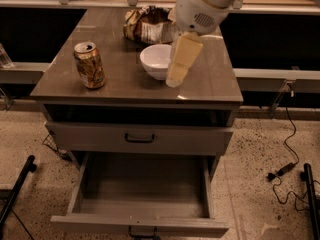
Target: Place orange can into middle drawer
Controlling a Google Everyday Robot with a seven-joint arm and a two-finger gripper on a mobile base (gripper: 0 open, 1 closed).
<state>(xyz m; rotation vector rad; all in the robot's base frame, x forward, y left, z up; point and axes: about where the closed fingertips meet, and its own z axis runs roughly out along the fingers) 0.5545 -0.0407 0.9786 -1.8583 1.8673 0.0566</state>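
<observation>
The orange can [90, 65] stands upright near the left front of the grey cabinet top [210, 86], with its silver top showing. The middle drawer [140, 225] is pulled open and I see nothing inside it. My gripper [175, 79] hangs from the white arm [205, 4] over the middle of the cabinet top. It is just right of a white bowl and well to the right of the can. It holds nothing that I can see.
A white bowl [155, 59] sits mid-top, partly behind my gripper. A crumpled snack bag [147, 26] lies at the back. The drawer with a black handle [139, 138] above the open one is shut. Cables [285, 169] trail on the floor to the right. A black leg [17, 189] stands at the left.
</observation>
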